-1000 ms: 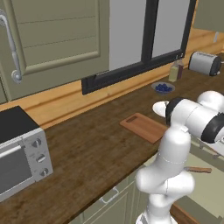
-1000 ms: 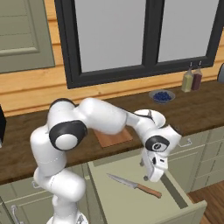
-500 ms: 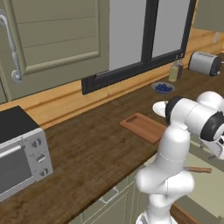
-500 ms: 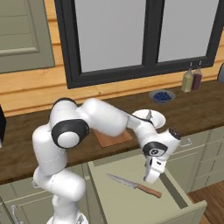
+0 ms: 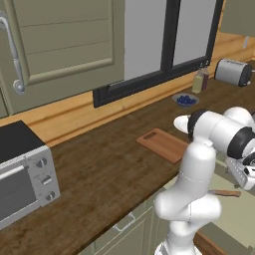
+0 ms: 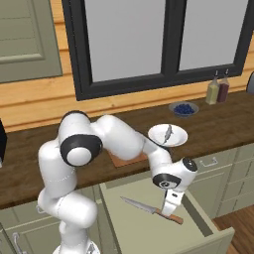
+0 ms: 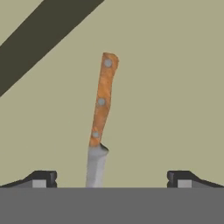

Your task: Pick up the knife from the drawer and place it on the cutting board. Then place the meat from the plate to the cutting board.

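Knife (image 6: 150,210): one, flat on the pale floor of the pulled-out drawer (image 6: 201,223), handle toward the drawer's front right corner, free floor on both sides.
Gripper (image 6: 168,210): just over the knife handle, fingers spread wide (nothing between them).
Cutting board (image 5: 165,145): one, near the counter's front edge, top bare.
Plate (image 6: 167,134): one, just beside the board, a small piece on it.
Bottles (image 6: 218,91): two, by the window.
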{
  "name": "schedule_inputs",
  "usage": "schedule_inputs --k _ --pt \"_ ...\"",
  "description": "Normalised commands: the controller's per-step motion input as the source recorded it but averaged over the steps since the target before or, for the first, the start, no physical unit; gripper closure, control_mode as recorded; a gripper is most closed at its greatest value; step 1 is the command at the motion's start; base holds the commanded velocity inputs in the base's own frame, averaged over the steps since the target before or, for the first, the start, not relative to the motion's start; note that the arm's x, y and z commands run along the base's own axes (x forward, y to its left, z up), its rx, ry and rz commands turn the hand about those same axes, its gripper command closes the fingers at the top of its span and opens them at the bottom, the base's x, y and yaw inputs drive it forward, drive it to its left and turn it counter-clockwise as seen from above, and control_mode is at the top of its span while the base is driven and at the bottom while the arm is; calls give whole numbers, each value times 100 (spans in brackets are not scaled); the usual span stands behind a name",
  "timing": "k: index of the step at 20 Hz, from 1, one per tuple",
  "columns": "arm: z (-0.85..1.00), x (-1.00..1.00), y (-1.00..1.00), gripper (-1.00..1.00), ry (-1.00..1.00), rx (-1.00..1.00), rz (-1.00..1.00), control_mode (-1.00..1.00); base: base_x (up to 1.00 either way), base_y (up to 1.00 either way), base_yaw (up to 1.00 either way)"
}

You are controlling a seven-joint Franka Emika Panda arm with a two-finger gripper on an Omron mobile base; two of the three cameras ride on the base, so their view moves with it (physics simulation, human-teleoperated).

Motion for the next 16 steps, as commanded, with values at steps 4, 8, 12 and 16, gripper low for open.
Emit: schedule_inputs --k 4,8,12,16 --pt "-40 8 -11 -100 -2 -3 0 -100 0 0 0" --pt "-29 14 -33 -100 0 0 0 -100 0 0 0" --pt "-24 18 -30 -100 0 0 0 -100 0 0 0" --pt "-18 7 -20 -100 0 0 0 -100 0 0 0"
